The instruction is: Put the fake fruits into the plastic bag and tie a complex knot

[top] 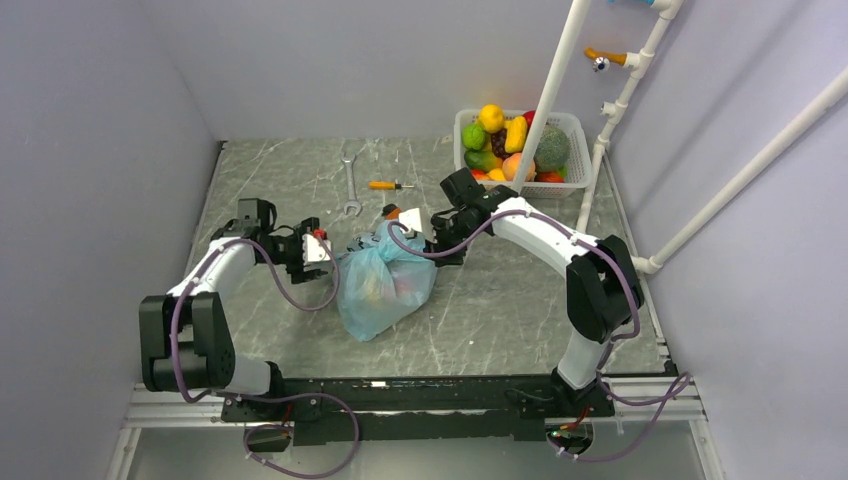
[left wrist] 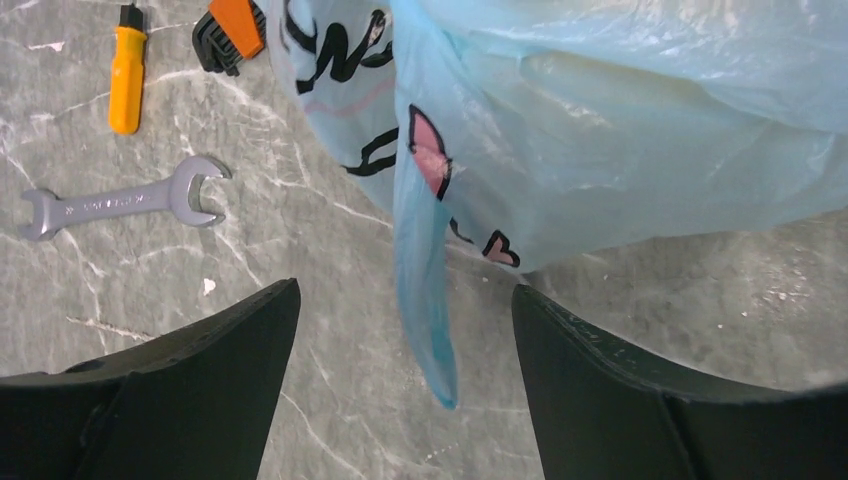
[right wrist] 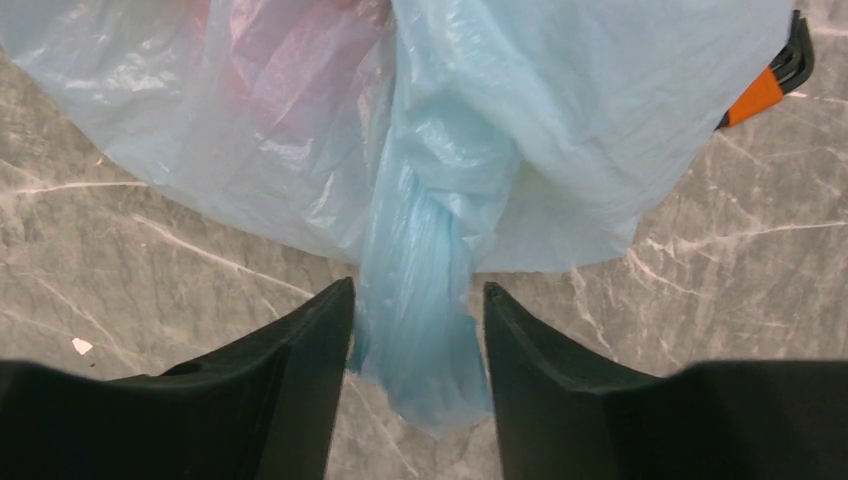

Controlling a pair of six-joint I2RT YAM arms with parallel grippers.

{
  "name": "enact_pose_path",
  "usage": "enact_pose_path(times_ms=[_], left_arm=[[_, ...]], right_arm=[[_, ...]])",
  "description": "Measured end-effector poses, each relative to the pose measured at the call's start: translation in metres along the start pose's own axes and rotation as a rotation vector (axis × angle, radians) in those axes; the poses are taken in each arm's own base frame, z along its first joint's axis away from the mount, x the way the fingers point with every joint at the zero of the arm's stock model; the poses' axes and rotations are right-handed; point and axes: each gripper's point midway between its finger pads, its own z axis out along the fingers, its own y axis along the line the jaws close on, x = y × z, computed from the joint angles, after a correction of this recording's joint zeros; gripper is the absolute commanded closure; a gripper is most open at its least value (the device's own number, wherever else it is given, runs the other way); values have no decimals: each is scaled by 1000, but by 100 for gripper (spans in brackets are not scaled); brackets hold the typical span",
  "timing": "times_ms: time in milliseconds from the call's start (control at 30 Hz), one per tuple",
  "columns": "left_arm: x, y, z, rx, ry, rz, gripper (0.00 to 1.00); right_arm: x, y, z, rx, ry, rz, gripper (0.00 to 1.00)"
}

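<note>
Right end effector (right wrist: 415,330) is closing on crinkly plastic bag's (right wrist: 560,130) twisted tail; left end effector (left wrist: 405,330) spread.

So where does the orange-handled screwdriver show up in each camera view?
Top external: the screwdriver lies on the table beyond the bag, right of the wrench.
Left wrist: screwdriver at the upper left, above the wrench.
Right wrist: not in view.
Shared landmark: the blue bag, in all three views.

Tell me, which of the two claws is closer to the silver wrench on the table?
Left. The left gripper sits just below the wrench, beside the blue bag. The right gripper is on the bag's other side, farther away.
</note>
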Motion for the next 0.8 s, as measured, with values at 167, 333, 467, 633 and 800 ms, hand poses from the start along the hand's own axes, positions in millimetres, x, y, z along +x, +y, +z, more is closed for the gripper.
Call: enact_pose_path(times_ms=[167, 333, 467, 633, 800], left_arm=[[2, 1, 12, -6, 26, 43, 27], [6, 9, 16, -33, 49, 67, 31], [16, 6, 19, -39, 71, 49, 47], [22, 3, 21, -33, 92, 1, 100], [15, 15, 8, -68, 78, -109, 100]], right_arm=[[5, 4, 2, -11, 12, 2, 61], [3, 5, 3, -9, 7, 7, 62], [-1, 7, 5, -13, -4, 12, 97], [-6, 9, 5, -18, -19, 37, 100], [-12, 3, -9, 28, -42, 72, 100]])
